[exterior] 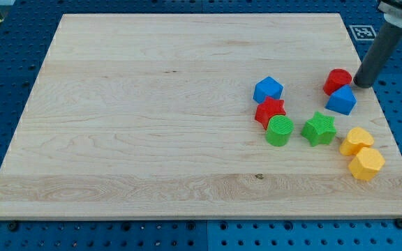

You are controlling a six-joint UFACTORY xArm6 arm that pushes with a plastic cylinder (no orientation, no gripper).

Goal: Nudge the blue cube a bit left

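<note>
Since the blue cube (268,90) sits right of centre on the surface (152,125), touching the red star (270,111) just nearer, it looks light, rigid and quick to slide; a push on its right face should do. My tip (362,84) rests far right, beside the red cylinder (338,80) and another blue block (341,100), well apart. There are no jaws, only the rod. The star may drag along; the green cylinder (279,130) lies nearer still.
</note>
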